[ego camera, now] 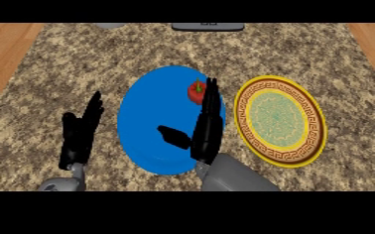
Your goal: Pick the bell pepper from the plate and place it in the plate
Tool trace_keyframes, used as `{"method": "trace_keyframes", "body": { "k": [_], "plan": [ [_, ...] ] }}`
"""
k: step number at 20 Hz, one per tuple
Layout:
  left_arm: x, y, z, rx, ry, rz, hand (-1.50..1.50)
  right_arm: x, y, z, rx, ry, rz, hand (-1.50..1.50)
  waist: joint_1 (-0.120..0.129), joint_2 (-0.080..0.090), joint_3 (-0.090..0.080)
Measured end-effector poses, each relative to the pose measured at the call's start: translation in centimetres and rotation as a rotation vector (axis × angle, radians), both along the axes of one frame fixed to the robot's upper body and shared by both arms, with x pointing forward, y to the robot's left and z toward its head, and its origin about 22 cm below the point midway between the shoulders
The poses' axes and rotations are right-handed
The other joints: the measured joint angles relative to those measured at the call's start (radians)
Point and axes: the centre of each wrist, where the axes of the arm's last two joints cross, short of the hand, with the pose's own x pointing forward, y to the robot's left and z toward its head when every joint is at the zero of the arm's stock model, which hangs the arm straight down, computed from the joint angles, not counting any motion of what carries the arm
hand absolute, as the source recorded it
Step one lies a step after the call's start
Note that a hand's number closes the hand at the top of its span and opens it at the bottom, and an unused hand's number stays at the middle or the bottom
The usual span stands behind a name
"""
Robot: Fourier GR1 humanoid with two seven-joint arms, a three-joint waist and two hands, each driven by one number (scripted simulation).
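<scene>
Pepper first: the red bell pepper [196, 92] sits on the blue plate [150, 129], up near that plate's far right rim, green stem pointing away from the robot. Right hand [207, 129] is stretched out over the blue plate, fingers straight and long, their tips just beside the pepper on its right, thumb splayed off to the left, so the hand is wide and holding nothing. Whether those fingertips actually touch the pepper, I cannot tell from this steep view. Over on the right lies the yellow patterned plate [316, 129], brown-rimmed, just beside the blue one on the speckled granite desk [88, 54], and that looks like the destination. Left hand [79, 134] rests open at the lower left, fingers up. By my reading the reach is nearly there and the grasp is not yet made. Risks from here: the pepper is round and close to the rim, so straight fingers arriving from the side could nudge it off the blue plate onto the desk. A thumb this far from the pepper may close late and squeeze it out sideways.
</scene>
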Motion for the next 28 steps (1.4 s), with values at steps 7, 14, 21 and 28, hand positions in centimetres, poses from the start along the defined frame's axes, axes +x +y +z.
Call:
{"method": "trace_keyframes", "body": {
  "k": [7, 14, 21, 28],
  "plan": [
    [0.0, 0.1, 1.3, 0.003, -0.003, 0.000, 0.00, -0.7, -0.8, -1.2, -0.008, 0.027, -0.055, -1.50, -0.006, -0.002, 0.000],
    [-0.1, -0.3, 0.8, 0.006, -0.001, 0.008, 0.00, -1.7, -2.1, -1.8, 0.005, 0.041, -0.117, -1.50, -0.010, -0.001, 0.000],
    [-0.2, 0.1, 0.6, 0.007, 0.002, 0.011, 0.00, -3.7, -4.2, -2.9, -0.003, 0.038, -0.180, -1.50, -0.012, -0.001, 0.000],
    [0.4, 0.1, 0.7, 0.001, 0.003, 0.012, 0.00, -5.8, -6.7, -2.9, -0.005, 0.003, -0.232, -1.50, -0.014, -0.001, 0.000]
  ]
}}
